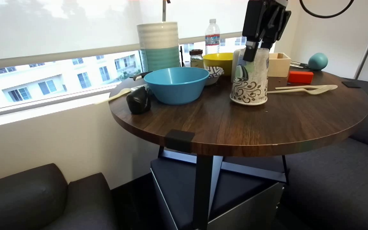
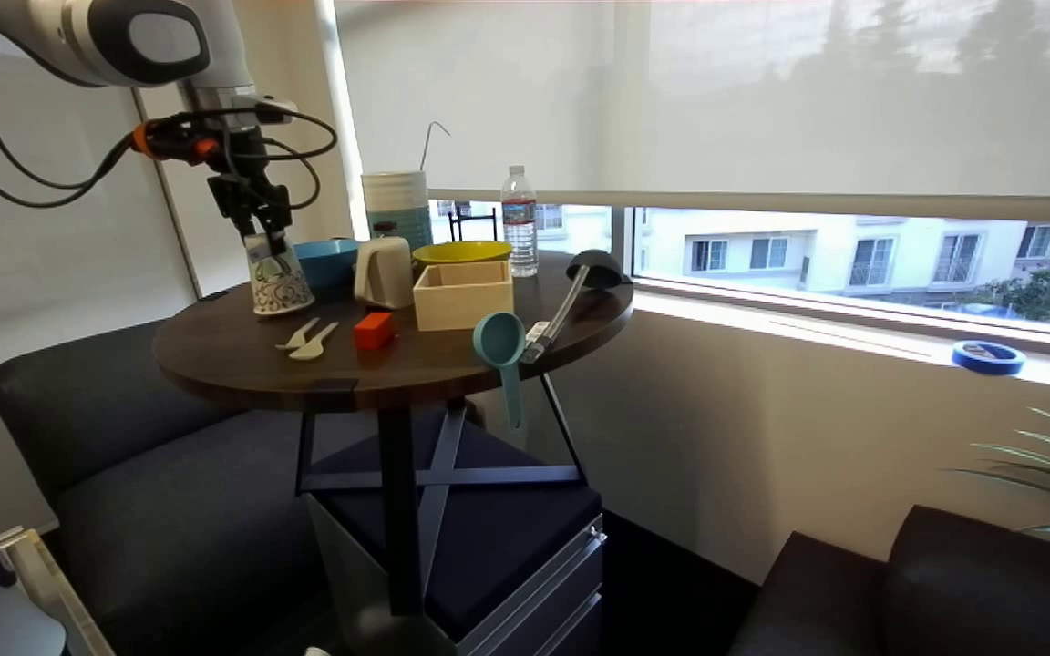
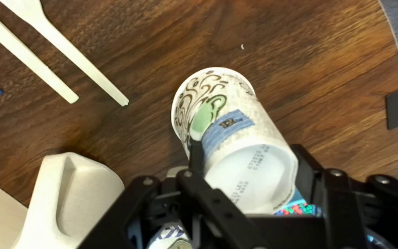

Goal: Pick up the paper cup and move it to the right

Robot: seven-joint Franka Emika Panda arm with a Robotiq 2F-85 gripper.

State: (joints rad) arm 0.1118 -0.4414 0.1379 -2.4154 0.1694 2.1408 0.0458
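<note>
The paper cup point(image 1: 249, 91) stands upside down on the round table, off-white with a dark swirl pattern. It also shows in an exterior view point(image 2: 281, 290), leaning slightly. In the wrist view the cup point(image 3: 233, 100) shows its white base and a green and blue print. My gripper point(image 1: 259, 52) reaches down over the cup from above. In the wrist view the gripper point(image 3: 247, 148) has one finger against each side of the cup near its base, and the base edge looks bent in. The gripper is shut on the cup. I cannot tell whether the rim touches the table.
A blue bowl point(image 1: 176, 84) stands beside the cup. A cream cylinder with a handle point(image 2: 385, 273), a wooden box point(image 2: 463, 296), a red block point(image 2: 374, 330) and pale cutlery point(image 2: 308, 342) stand or lie nearby. A yellow bowl point(image 1: 217, 59) and bottle point(image 1: 212, 38) are behind.
</note>
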